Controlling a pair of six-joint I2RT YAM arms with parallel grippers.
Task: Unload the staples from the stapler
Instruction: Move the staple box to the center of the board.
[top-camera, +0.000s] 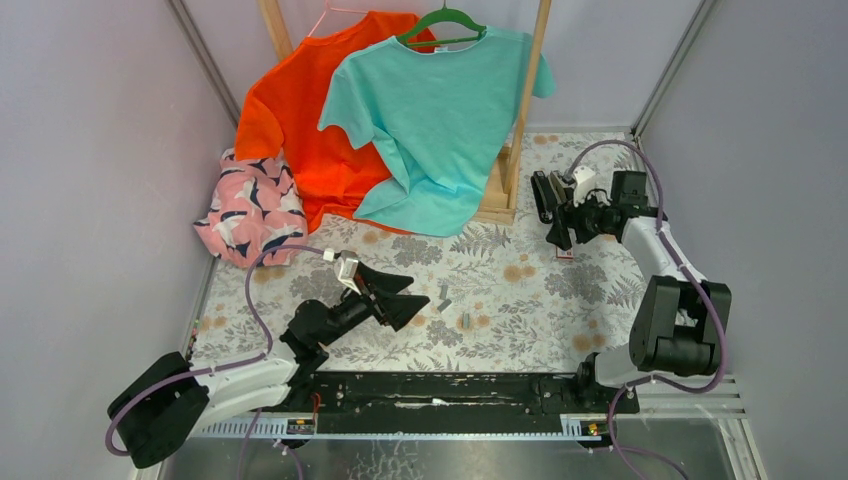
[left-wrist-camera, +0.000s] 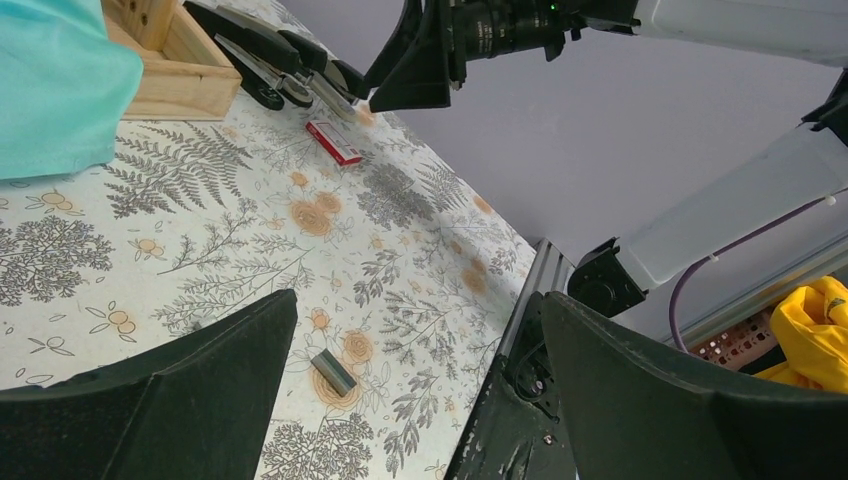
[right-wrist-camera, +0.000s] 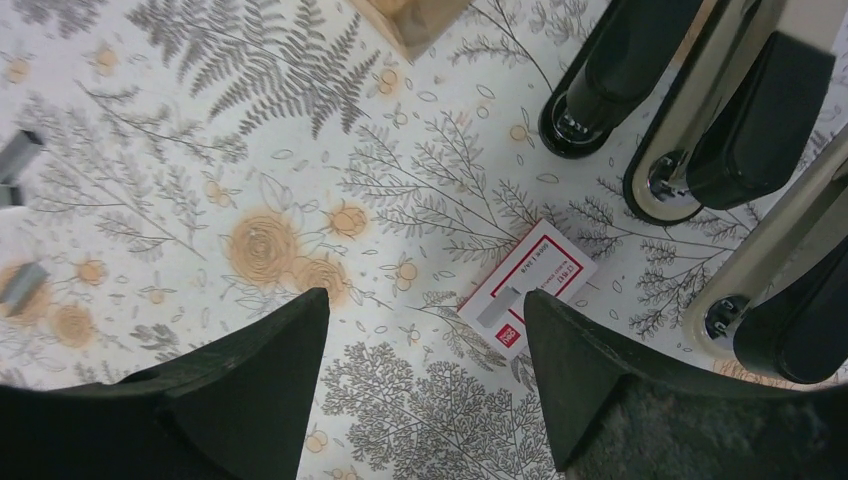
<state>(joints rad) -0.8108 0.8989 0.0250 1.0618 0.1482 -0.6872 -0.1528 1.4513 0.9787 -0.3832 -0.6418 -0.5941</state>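
Several short strips of staples (top-camera: 443, 294) lay loose on the flowered surface (top-camera: 520, 310) in the overhead view, just beyond the left tool (top-camera: 415, 293), which had its jaws spread wide with nothing between them. Well off to the right, the right tool (top-camera: 562, 222) sat close to a cluster of black staplers (top-camera: 542, 195) beside the foot of a wooden rack (top-camera: 497, 205).

From the left wrist, one silvery strip rested on an orange flower between the two dark fingers, touching neither. A small red-and-white box (left-wrist-camera: 334, 141) lay further off, near the staplers.

From the right wrist, the fingers stood well apart and empty above that box. Three staplers crowded the upper right, and the strips lay at the left edge, well apart from them.
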